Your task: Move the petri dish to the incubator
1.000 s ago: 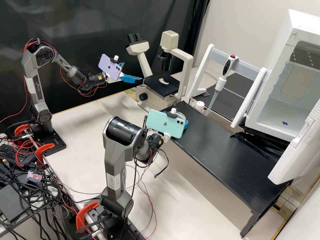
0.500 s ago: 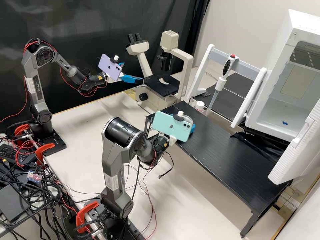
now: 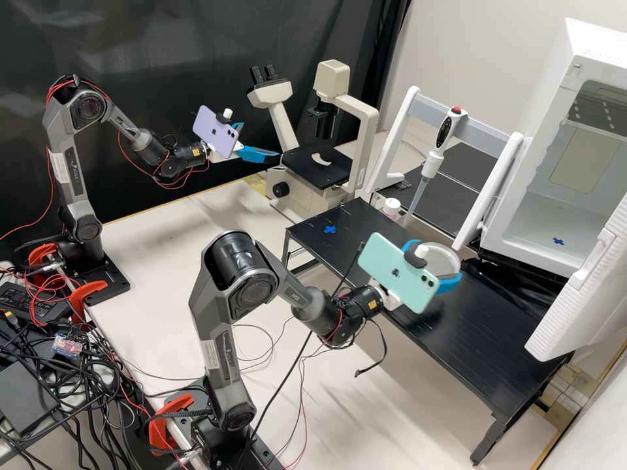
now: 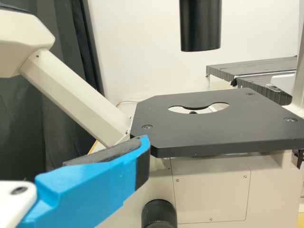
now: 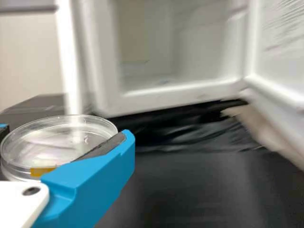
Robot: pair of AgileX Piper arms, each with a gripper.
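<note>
Now the petri dish [image 5: 56, 142] sits between the fingers [image 5: 92, 178] of the right gripper [image 3: 437, 260], parted about as wide as the dish and closed on its rim from both sides. It is up over the black tabletop [image 3: 457, 339], just short of the open incubator [image 3: 539, 219], and looks near level. The left gripper [image 3: 261, 140] is empty by the microscope [image 3: 317, 171], its fingers spread wide.

The carry is probably the step in hand, with setting down still to do. The grip worries me most: smooth, clear walls give little to hold, so too light a squeeze could let the dish turn or slip, and too hard a one could crack it. As far as I can make out, the pads bear on the rim; I can't tell whether they hold lid and base alike. If only the lid is gripped, the base could drop.

Next comes the opening. Entering low, the dish could strike the incubator's front lip; swinging wide, the wrist or the teal phone [image 3: 398, 271] could knock the open door [image 3: 584, 290] or the white stand [image 3: 486, 196] holding the pipette [image 3: 446, 130]. Inside, a release begun too high or tilted would let the dish land on its edge.
</note>
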